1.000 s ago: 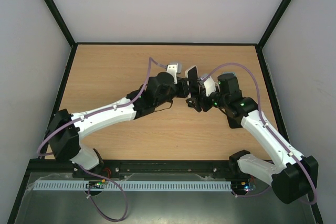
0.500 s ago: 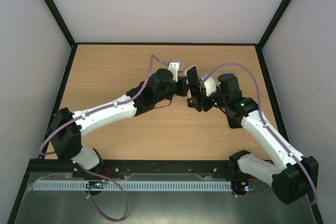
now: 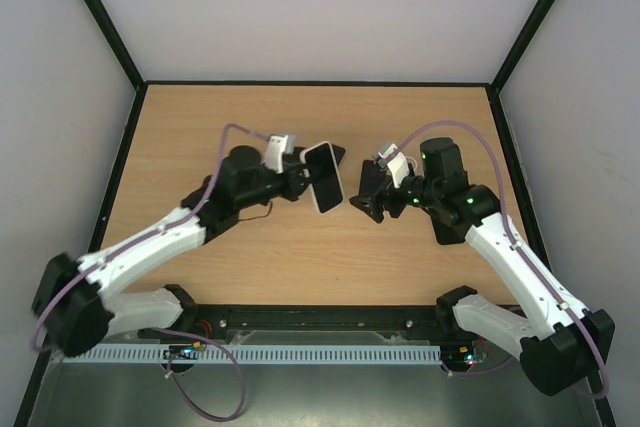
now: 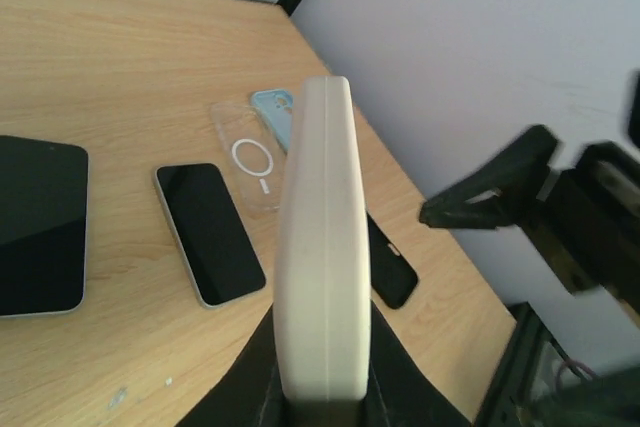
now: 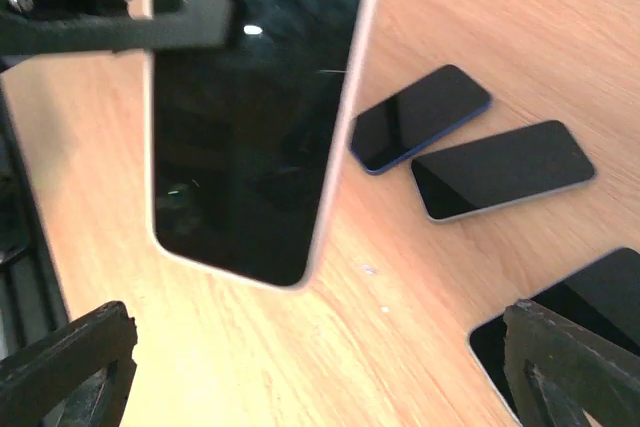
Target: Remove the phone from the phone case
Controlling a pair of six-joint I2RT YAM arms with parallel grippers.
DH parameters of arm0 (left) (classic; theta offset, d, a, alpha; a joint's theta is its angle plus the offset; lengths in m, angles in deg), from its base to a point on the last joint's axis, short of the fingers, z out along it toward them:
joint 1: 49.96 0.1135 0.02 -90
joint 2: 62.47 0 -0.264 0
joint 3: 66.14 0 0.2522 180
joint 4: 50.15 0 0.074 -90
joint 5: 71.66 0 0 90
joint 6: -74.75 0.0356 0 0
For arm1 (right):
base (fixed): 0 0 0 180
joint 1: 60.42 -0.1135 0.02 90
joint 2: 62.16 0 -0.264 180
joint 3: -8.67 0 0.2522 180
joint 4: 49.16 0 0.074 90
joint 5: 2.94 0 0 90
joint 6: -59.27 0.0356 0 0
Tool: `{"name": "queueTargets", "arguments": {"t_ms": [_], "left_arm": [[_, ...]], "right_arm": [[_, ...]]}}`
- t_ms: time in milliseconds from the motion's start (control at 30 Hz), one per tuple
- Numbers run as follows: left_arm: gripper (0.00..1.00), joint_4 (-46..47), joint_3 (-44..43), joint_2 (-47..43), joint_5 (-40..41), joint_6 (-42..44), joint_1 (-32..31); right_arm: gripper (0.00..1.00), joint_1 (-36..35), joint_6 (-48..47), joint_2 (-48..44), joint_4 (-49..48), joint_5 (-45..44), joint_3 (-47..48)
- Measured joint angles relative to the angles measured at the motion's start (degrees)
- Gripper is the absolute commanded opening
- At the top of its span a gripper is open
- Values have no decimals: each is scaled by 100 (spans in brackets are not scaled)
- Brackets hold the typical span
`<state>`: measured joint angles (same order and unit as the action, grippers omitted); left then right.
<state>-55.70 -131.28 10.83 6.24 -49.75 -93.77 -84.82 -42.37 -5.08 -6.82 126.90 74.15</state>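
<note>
Logos, text: too small or blurred to read on any device. Only clear marking: white ring with short tail on the clear case (image 4: 250, 155), flat on the table (image 3: 200, 127), wood grain showing through it. Light blue case (image 4: 272, 110) touching its far edge, contents not visible.

Phone (image 3: 325, 178) up off the table between the 2 arms, tilted, black screen toward the right wrist camera. Thick cream-white band wrapping its edge: likely the phone case (image 4: 318, 247), on the phone; can't confirm from these views.

Left gripper (image 3: 302, 171) clenched on 1 end of the phone; fingers (image 4: 235, 397) pressing both faces in the left wrist view.

Right gripper (image 3: 362, 197) just beside the phone, apart from it, fingers spread wide, nothing between them.

Also flat on the wood, left wrist view: spare phone (image 4: 208, 232) screen up just beside the clear case, dark phone (image 4: 35, 227) at left, black phone (image 4: 388, 265) partly hidden behind the held one.
</note>
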Motion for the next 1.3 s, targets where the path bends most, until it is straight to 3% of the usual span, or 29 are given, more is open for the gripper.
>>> {"name": "queueTargets", "arguments": {"t_ms": [167, 367, 600, 1000, 1300], "left_arm": [[2, 151, 935, -1694, -850, 382, 426], [2, 87, 957, -2518, -1593, 999, 431], [2, 365, 1099, -2197, -2544, 1012, 435], [2, 1488, 1311, -1515, -3220, 415, 435], [2, 1727, 1298, -1263, -3580, 190, 437]], "right_arm": [[99, 0, -439, 0, 348, 737, 111], [74, 0, -1132, 4, 745, 1851, 111], [56, -101, -1932, 302, 1471, 2621, 256], [48, -372, -2457, 177, 1720, 2745, 310], [36, -387, -3279, 170, 1998, 2717, 273]]}}
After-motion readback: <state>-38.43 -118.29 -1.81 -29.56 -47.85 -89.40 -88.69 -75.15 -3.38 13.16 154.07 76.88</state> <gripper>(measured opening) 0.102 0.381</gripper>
